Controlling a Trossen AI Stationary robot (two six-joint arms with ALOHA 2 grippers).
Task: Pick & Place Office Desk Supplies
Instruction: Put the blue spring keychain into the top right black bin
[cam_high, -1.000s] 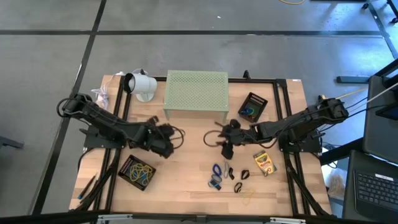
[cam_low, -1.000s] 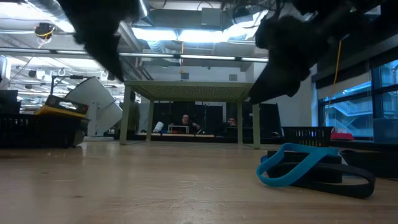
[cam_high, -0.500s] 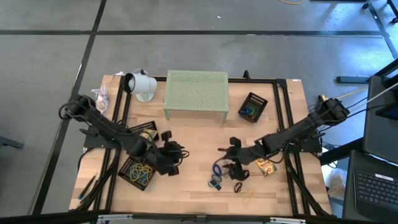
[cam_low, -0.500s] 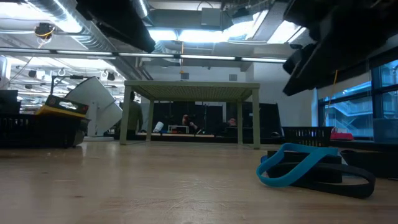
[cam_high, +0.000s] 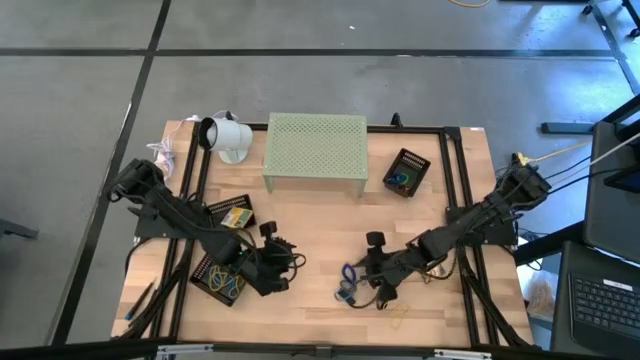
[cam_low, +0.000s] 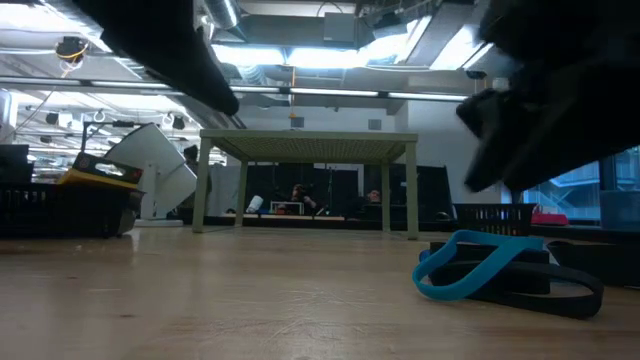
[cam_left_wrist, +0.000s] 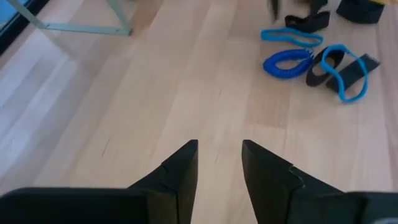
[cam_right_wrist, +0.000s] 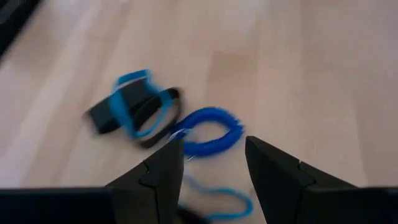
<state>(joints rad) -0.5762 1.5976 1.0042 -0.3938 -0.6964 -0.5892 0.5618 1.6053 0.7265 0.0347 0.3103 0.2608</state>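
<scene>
Flanking the blue coil (cam_right_wrist: 210, 129), a banded black clip (cam_right_wrist: 127, 112).

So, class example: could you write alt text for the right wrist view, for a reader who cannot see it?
The right end effector, its two dark fingers apart and empty, hangs over a pale wooden table just short of a blue coiled loop. Left of the coil lies a black band wrapped by a blue rubber band.
</scene>
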